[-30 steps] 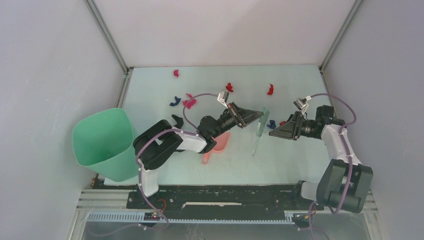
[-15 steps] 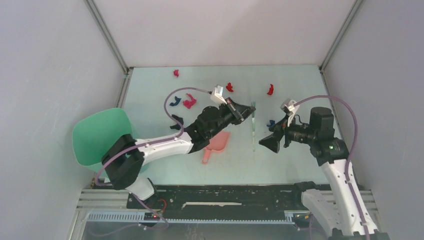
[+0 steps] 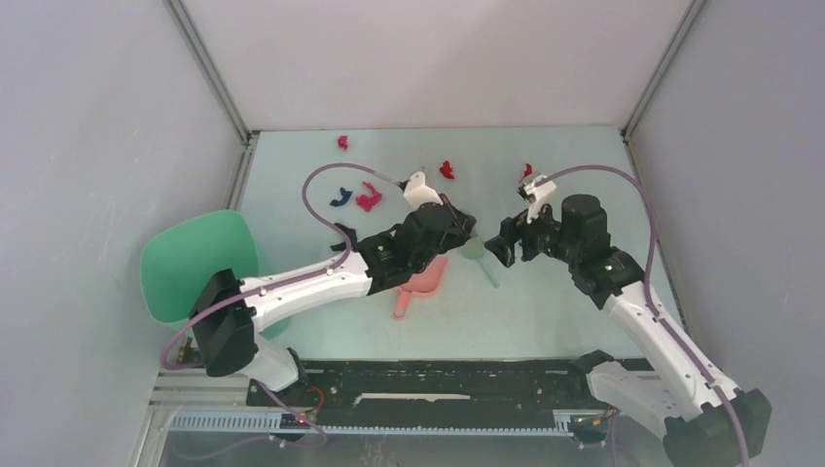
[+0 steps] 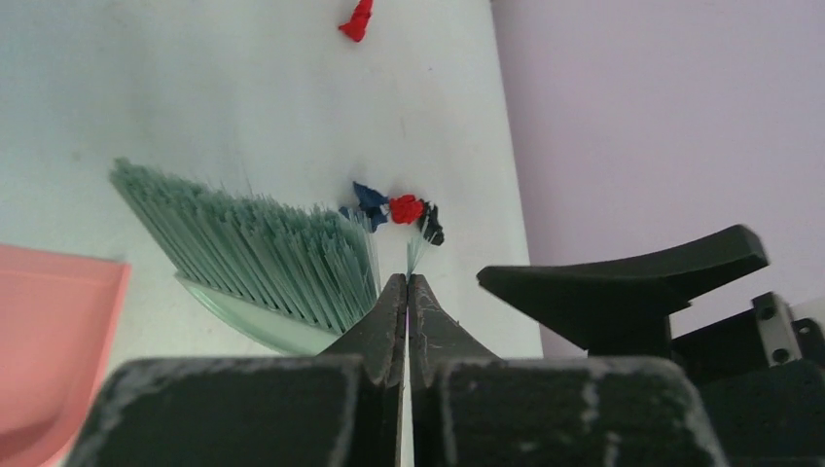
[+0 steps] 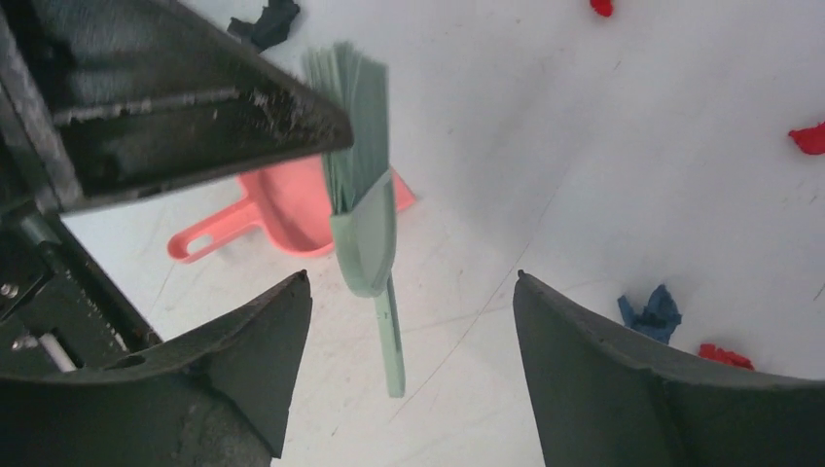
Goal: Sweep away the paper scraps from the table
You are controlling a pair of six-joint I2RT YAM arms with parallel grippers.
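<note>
One counter (image 3: 584,185), bin (image 3: 195,268) at its left side; nothing looks swept yet. Left hand (image 4: 407,284): jaws together, tips at the bristle edge of the brush (image 5: 365,233); it holds the brush off the table. Right hand (image 5: 411,282): jaws wide apart, still short of the brush handle, not touching it. Dustpan (image 3: 420,284) lies just left of the brush and looks empty. Scraps (image 3: 369,199) are scattered over the far half, with one cluster (image 4: 401,209) just beyond the bristles. Step looks like passing the brush from left hand to right. Next: right closes squarely on the handle, left backs off.
</note>
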